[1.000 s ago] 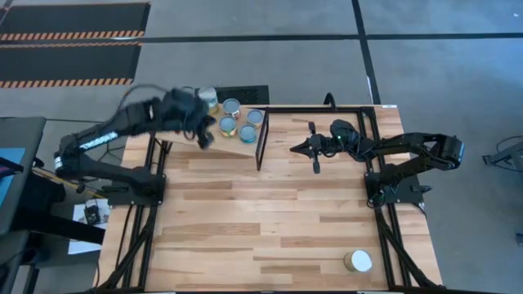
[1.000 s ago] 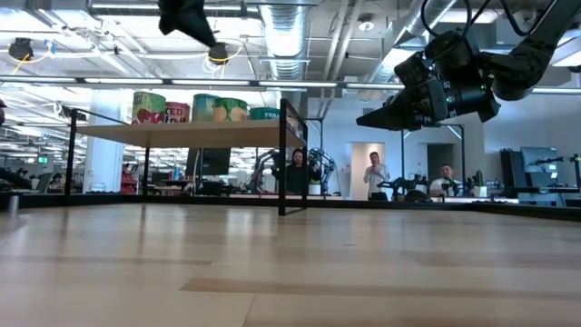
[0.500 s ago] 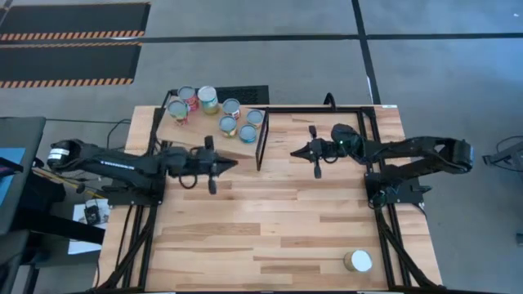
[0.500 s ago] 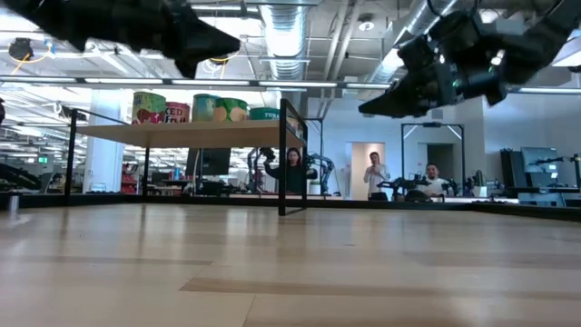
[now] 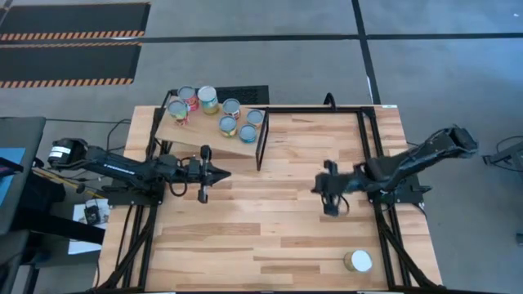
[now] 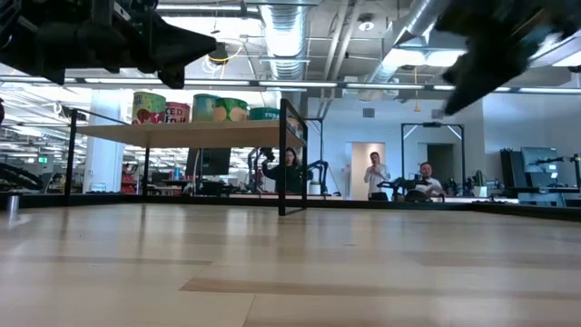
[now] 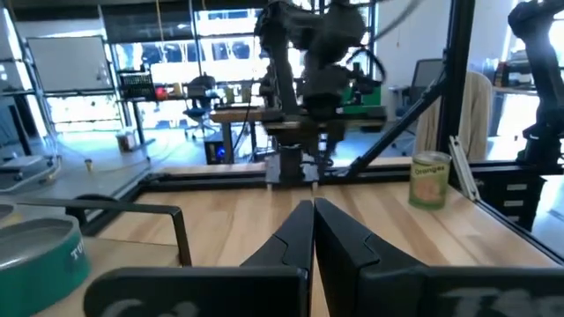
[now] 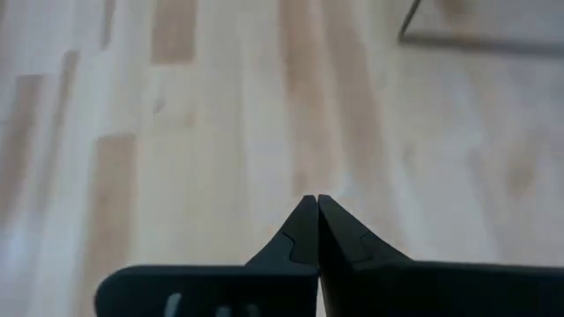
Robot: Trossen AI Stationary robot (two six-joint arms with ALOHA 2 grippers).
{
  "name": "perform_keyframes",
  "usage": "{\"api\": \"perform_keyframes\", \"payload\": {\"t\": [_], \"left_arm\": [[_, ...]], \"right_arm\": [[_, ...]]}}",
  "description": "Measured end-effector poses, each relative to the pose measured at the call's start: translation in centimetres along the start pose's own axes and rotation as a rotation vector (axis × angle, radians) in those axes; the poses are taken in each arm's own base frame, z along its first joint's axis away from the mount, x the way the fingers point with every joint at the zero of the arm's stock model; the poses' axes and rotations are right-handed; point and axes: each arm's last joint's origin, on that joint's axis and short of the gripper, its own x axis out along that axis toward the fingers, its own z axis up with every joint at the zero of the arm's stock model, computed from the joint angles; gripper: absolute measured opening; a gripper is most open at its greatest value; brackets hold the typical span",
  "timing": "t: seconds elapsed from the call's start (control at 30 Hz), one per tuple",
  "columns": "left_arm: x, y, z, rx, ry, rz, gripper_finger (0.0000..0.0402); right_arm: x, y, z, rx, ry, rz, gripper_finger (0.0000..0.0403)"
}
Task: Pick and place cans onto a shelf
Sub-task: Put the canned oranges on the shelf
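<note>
Several cans [image 5: 227, 125] with silvery tops stand on the sloping light-wood shelf [image 5: 196, 131] at the table's far left; they also show in the low view [image 6: 218, 108]. One wider can with a cream top [image 5: 357, 261] stands alone on the table near its near right corner, and shows in the left wrist view [image 7: 431, 180]. My left gripper [image 5: 225, 172] is shut and empty, level, just on the near side of the shelf, pointing toward the table's right. My right gripper [image 5: 315, 186] is shut and empty above the table's middle right, well short of the lone can.
The shelf's black metal frame post [image 5: 261, 139] stands beside my left gripper. A black rail frame [image 5: 364, 122] borders the table's far right. People stand in the room behind the table [image 6: 374, 173]. Bare planks lie between the two grippers.
My left gripper has come off the shelf's far left, gone down and toward the near edge, and now lies level in front of the shelf. My right gripper has swung from the far right toward the near edge.
</note>
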Motion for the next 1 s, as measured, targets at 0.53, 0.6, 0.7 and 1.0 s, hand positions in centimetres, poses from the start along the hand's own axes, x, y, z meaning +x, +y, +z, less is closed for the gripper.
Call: {"api": "perform_keyframes", "payload": {"t": [0.53, 0.6, 0.7, 1.0], "left_arm": [[0.0, 0.0, -0.2, 0.003, 0.020, -0.006, 0.0002], [0.0, 0.0, -0.3, 0.003, 0.030, -0.012, 0.0002], [0.0, -0.1, -0.4, -0.002, 0.036, -0.029, 0.0002], [0.0, -0.5, -0.8, -0.025, 0.083, -0.056, 0.0002]], "right_arm": [[-6.9, 12.9, -1.6, 0.284, 0.451, -0.007, 0.0131], [-7.4, 14.7, -1.9, 0.299, 0.518, -0.040, 0.0144], [-7.9, 17.3, -2.0, 0.325, 0.596, -0.098, 0.0161], [-6.8, 24.0, -3.7, 0.295, 0.662, -0.186, 0.0201]]}}
